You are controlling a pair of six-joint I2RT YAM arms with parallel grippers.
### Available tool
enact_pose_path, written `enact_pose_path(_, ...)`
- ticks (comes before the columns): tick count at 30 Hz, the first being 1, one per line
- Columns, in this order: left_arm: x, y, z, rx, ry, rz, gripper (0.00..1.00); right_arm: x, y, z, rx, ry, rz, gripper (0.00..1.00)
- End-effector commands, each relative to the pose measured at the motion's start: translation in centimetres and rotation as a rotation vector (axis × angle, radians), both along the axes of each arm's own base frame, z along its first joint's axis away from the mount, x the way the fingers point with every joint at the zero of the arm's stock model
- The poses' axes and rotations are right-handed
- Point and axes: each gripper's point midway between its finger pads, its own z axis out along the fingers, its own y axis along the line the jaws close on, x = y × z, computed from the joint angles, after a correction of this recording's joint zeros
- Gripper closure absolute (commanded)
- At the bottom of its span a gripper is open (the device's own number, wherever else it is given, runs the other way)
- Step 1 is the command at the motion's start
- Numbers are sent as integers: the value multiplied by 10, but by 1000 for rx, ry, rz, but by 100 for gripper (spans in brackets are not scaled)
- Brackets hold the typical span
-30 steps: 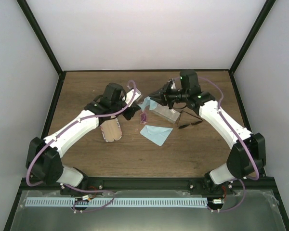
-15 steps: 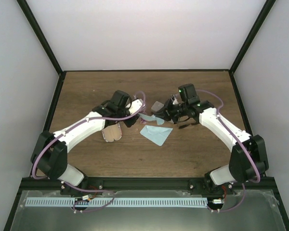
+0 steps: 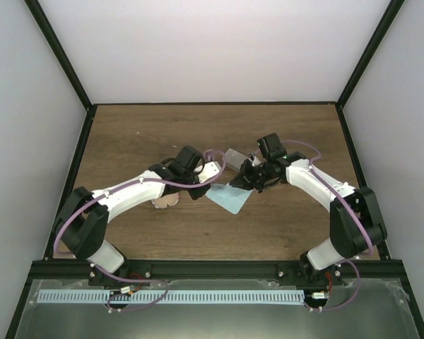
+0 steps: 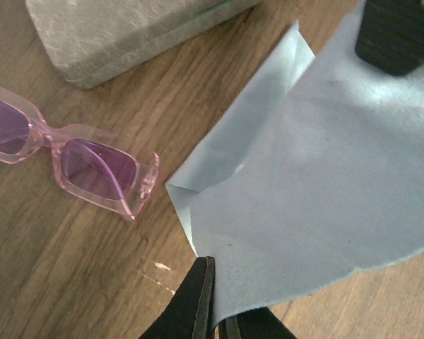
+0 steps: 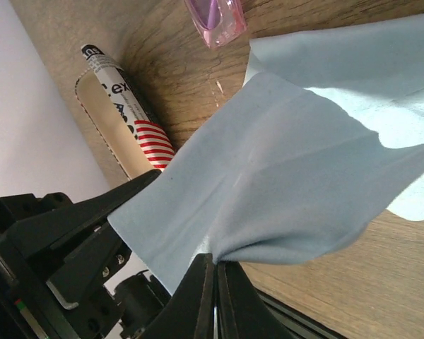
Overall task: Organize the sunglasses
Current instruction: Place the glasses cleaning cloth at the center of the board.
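Pink-tinted sunglasses look light, rigid and scratch-prone, best pinched at the bridge. Left and right jaws both clamp the blue cloth.

A light blue cloth hung creased above the wooden desk, one edge bunched. A speckled grey case lay flat just beyond its folded corner, not touching. Farther off lay an oval beige case with red-and-white stripes.
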Motion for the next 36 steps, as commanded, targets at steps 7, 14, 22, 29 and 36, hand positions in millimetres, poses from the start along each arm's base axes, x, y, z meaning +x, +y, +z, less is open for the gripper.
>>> enact_pose_path(7, -68, 4, -20, 62, 114, -114, 96, -34, -22, -30, -103, 47, 66, 98)
enact_pose_path(14, -96, 0, -41, 146, 289, -148, 96, -63, -33, -62, -147, 126, 88, 98)
enact_pose_path(22, -109, -6, -55, 163, 318, -181, 96, -74, -40, -79, -175, 156, 79, 97)
enact_pose_path(29, -103, -14, -53, 169, 313, -184, 96, -84, -54, -98, -263, 182, 84, 70)
enact_pose_path(36, -101, -25, -45, 136, 321, -195, 96, -79, -69, -87, -349, 145, 38, 61)
